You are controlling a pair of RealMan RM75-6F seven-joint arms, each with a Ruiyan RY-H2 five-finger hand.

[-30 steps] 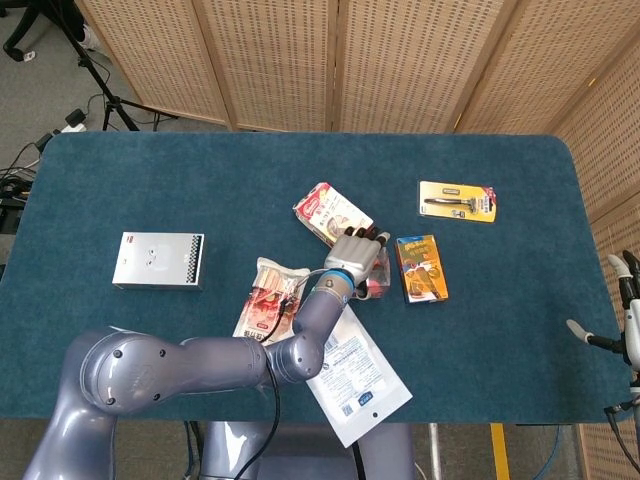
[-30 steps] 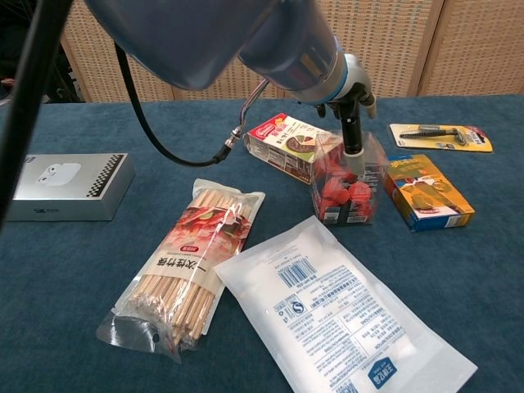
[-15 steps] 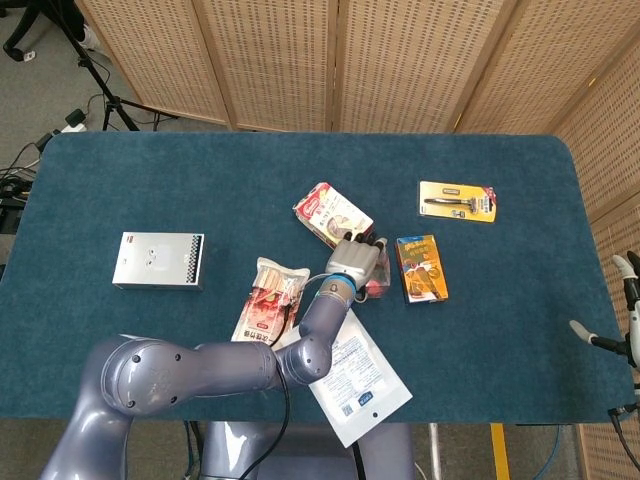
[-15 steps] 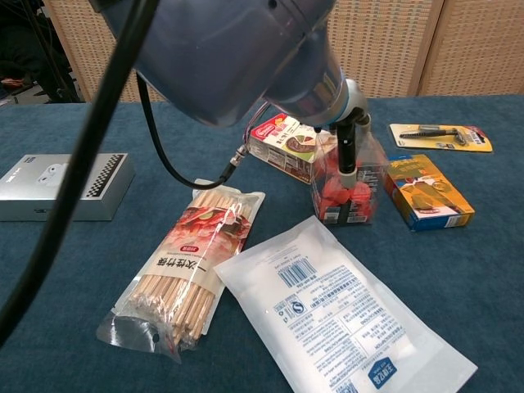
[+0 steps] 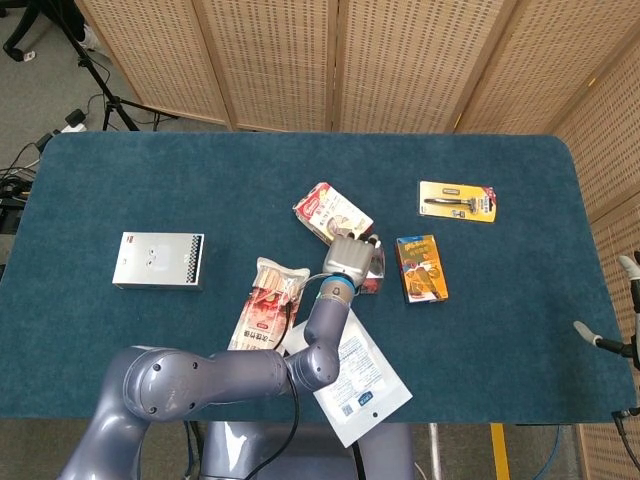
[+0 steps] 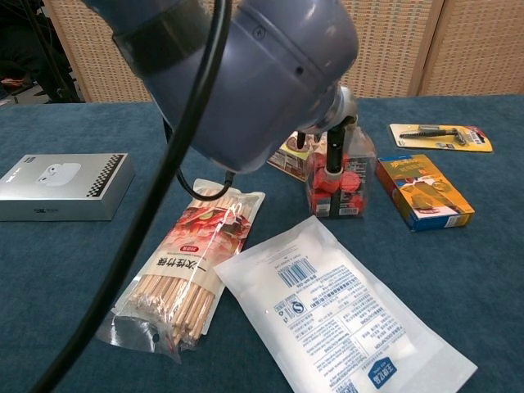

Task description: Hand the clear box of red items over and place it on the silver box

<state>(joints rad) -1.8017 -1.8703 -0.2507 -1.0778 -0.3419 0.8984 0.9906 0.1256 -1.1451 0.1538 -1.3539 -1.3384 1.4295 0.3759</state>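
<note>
Blue felt covers the table, with wicker screens standing behind it. Taking the clear box of red items as the landmark: the left hand sits on top of it, fingers reaching down its front face, apparently gripping it. Over the last second the hand has closed down onto the box and shifted it slightly away from the robot and to the left, away from the orange carton on its right. It now hides more of the red snack box behind it. The box looks tilted, perhaps lifting off the felt. The silver box lies well apart, far to its left. The right hand waits at the table's right edge, fingers spread, holding nothing. Judging by this, the pick-up has begun; the handover remains.
</note>
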